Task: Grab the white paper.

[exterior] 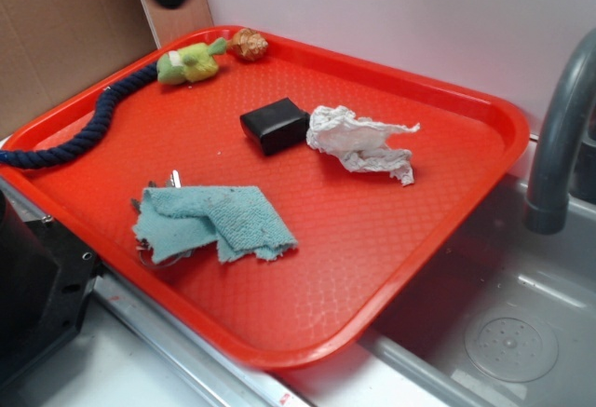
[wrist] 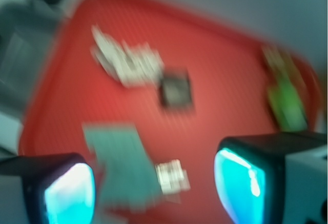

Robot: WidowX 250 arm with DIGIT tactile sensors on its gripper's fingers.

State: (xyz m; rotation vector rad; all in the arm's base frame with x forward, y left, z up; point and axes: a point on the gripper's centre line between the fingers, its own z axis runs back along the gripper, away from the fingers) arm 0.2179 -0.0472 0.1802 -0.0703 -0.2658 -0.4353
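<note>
- Pincer (wrist: 154, 185) is spread wide, holding nothing, high over the red tray (exterior: 372, 267).
- White paper (exterior: 361, 142) lies long, from the black box (exterior: 275, 125) toward the tray's right edge.

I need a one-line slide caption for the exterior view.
Crumpled white paper beside a black box on a red tray, with a teal cloth nearer the camera.

Exterior: oblique, high. Wrist: overhead. Shared: tray (exterior: 484, 109).

White paper (exterior: 361, 141): crumpled, wrinkled wad with ragged edges, lying flat on the red tray (exterior: 391, 239), right of centre, touching the black box (exterior: 275, 125).
</note>
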